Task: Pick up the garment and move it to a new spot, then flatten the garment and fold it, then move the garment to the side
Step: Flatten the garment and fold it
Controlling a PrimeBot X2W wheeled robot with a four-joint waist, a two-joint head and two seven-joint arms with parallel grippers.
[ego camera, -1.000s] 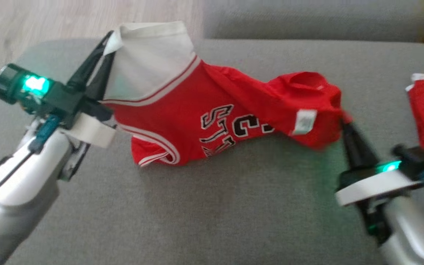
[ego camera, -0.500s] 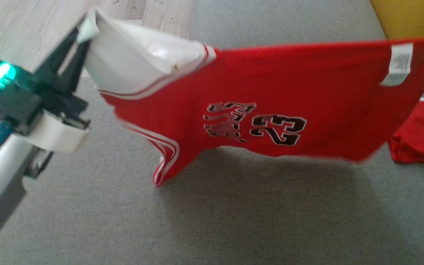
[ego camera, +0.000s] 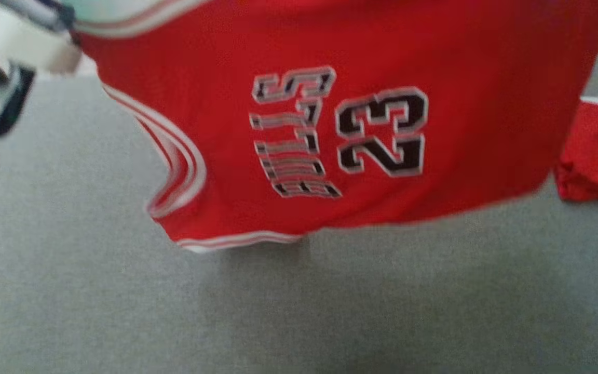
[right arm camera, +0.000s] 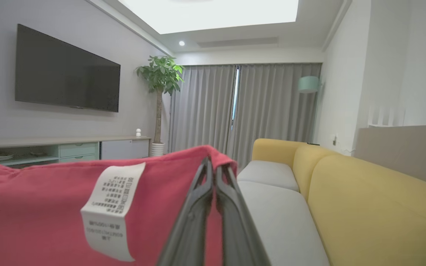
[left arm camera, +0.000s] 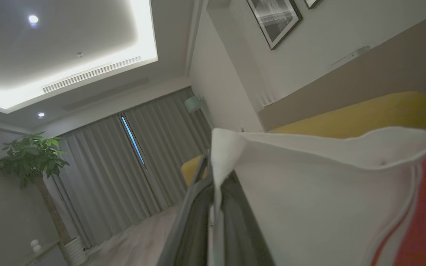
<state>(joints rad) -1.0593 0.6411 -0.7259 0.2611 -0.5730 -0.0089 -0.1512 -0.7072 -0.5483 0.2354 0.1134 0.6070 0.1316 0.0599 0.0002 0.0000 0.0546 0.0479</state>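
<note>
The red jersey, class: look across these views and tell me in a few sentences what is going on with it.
The robot holds the red jersey up with both arms, spread like a banner. The left end effector is shut on its white corner. The right end effector is shut on a red edge near the care label. The jersey hangs over the grey cushion, not yet laid flat or folded. Another red garment lies on the cushion to the right.

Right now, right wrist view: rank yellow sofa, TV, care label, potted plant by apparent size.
1. yellow sofa
2. TV
3. care label and potted plant: too alike to rank; the label only looks big by nearness.
</note>
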